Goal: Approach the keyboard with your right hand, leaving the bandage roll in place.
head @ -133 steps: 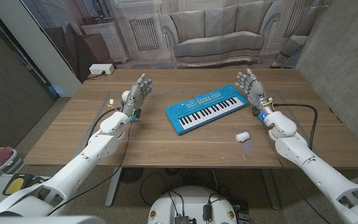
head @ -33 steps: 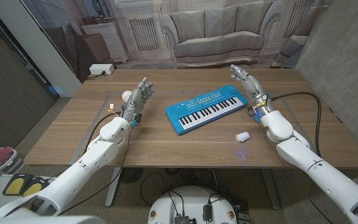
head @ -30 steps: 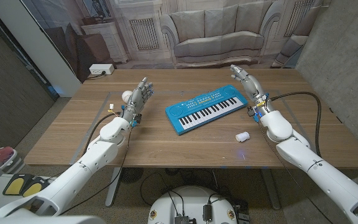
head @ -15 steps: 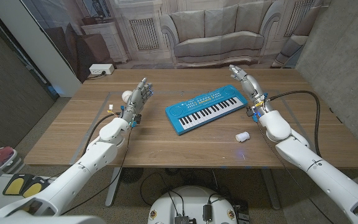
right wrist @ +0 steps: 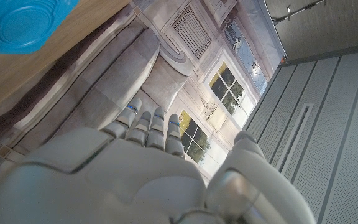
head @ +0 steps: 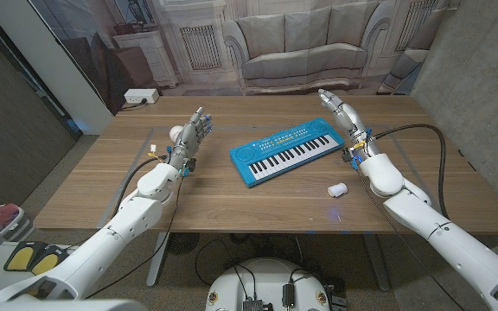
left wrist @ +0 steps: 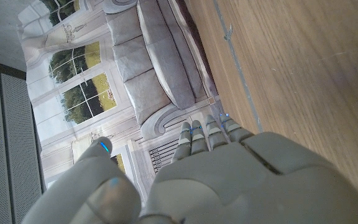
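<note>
A blue toy keyboard (head: 288, 150) with white and black keys lies slanted in the middle of the wooden table (head: 232, 194). Its blue round speaker end (right wrist: 23, 22) appears in the right wrist view. My right hand (head: 342, 115) is raised just past the keyboard's right end, fingers straight and apart, holding nothing. A small white bandage roll (head: 337, 189) lies on the table nearer the front edge, beside my right forearm. My left hand (head: 191, 135) stands upright at the table's left side, fingers apart, nothing in it.
A backdrop printed with a sofa and windows (head: 301, 43) hangs behind the table. A white power strip (head: 140, 96) sits on the table at the back left. A black cable (head: 422, 130) loops over the table's right side by my right arm.
My right hand has edged a little to the left, nearer the keyboard's right end. The left hand, the keyboard and the bandage roll have stayed where they were.
</note>
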{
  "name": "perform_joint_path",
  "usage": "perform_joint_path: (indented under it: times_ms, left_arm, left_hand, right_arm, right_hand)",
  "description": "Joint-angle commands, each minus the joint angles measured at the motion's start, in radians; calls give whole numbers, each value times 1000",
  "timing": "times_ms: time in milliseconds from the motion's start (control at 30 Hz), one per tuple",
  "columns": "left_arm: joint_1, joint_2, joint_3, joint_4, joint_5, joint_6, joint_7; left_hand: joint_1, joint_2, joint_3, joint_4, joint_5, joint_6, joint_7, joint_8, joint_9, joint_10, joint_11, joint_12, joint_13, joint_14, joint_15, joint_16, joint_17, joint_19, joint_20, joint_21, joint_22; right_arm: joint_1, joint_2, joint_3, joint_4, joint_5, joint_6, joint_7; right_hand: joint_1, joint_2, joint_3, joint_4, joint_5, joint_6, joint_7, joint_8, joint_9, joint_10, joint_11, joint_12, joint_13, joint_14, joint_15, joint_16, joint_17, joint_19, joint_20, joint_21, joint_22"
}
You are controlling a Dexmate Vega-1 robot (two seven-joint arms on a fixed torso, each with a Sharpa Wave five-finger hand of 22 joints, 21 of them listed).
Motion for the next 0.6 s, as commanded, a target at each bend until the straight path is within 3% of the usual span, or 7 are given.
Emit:
perform_joint_path:
  times_ms: [33, 600]
  left_arm:
    - [-1, -10, 2, 6, 3, -18, -2]
    - [11, -18, 8, 10, 5, -28, 0]
  left_hand:
    - [8, 1, -2, -2, 1, 6, 0, 2, 4, 6, -8, 1, 5, 7, -1, 0, 3, 10, -2, 2, 2]
    - [12, 3, -4, -3, 1, 7, -1, -1, 4, 8, -4, -1, 5, 7, -2, -2, 3, 8, -1, 0, 2]
  right_arm:
    - [-16, -14, -2, -43, -102, -49, -71]
    - [-26, -36, -19, -84, -216, -125, -136]
  right_hand:
    - [6, 6, 0, -7, 3, 6, 2, 7, 4, 5, -5, -1, 5, 2, -3, -3, 2, -4, -31, -2, 4]
    - [8, 8, 0, -10, 4, 9, 1, 6, 5, 8, -6, -2, 5, 4, -6, -4, 2, -1, -32, -9, 4]
